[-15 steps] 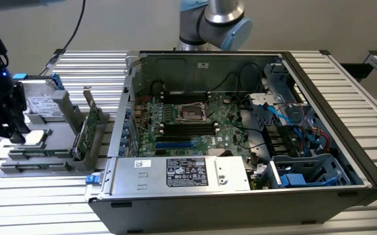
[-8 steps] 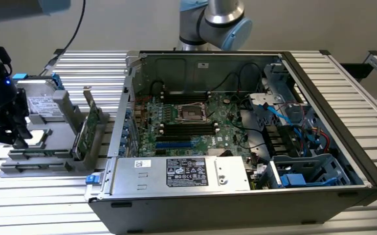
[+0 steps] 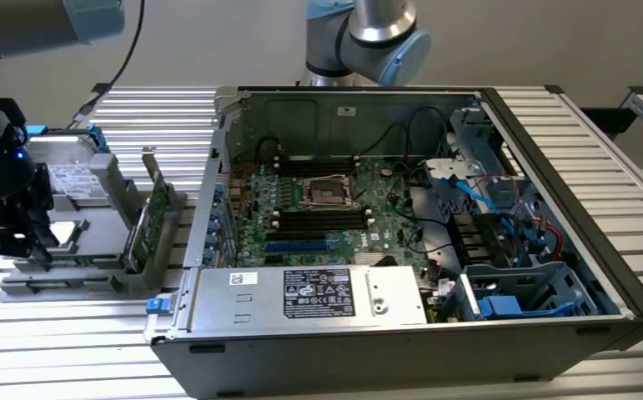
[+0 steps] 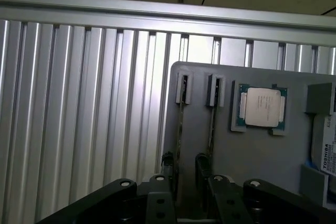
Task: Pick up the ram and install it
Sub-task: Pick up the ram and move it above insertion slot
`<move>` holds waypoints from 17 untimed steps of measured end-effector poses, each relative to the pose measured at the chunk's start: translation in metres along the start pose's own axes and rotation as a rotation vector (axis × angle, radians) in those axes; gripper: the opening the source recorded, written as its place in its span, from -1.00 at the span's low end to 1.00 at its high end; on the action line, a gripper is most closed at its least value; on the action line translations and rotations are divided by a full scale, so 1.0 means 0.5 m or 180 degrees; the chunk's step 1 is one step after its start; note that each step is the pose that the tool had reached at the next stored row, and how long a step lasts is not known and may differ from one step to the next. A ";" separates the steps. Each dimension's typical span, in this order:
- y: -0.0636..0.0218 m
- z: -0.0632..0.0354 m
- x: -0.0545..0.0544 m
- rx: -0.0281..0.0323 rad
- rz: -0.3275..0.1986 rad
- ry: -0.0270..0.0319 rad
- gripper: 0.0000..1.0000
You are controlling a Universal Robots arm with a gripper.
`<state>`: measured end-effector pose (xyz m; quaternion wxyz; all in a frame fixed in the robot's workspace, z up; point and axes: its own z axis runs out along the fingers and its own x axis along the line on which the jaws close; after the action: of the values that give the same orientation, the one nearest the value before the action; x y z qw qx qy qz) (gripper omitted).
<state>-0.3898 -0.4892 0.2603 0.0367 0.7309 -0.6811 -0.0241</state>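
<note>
Item: ram (image 4: 180, 124), a long, thin circuit-board stick seen edge-on, stood on edge in a slot of the matt grey plastic tray (image 4: 262, 156), which is laid on the ribbed aluminium bench (image 4: 79, 103). Black angular pincer (image 4: 185, 160): held apart, lined up above the ram, not clamped. A second stick (image 4: 211, 119) is slotted just beside.

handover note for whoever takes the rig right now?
Gripper: open, empty, low over the gray tray.
Ram: two sticks on edge in tray slots. The outer stick seems lined up with the gap between the fingers; the inner stick is beside the CPU.
Done: nothing lifted yet.
Left: pick-up, then install on the motherboard.
</note>
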 end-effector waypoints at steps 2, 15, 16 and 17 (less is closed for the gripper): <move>-0.001 0.007 0.003 0.0000 -0.0005 0.0000 -0.38; -0.005 0.055 0.014 0.0001 -0.0038 0.0003 -0.38; -0.005 0.058 0.014 0.0001 -0.0041 0.0003 -0.38; -0.005 0.062 0.014 0.0001 -0.0044 0.0002 -0.38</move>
<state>-0.3893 -0.4967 0.2293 0.0366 0.7356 -0.6760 -0.0241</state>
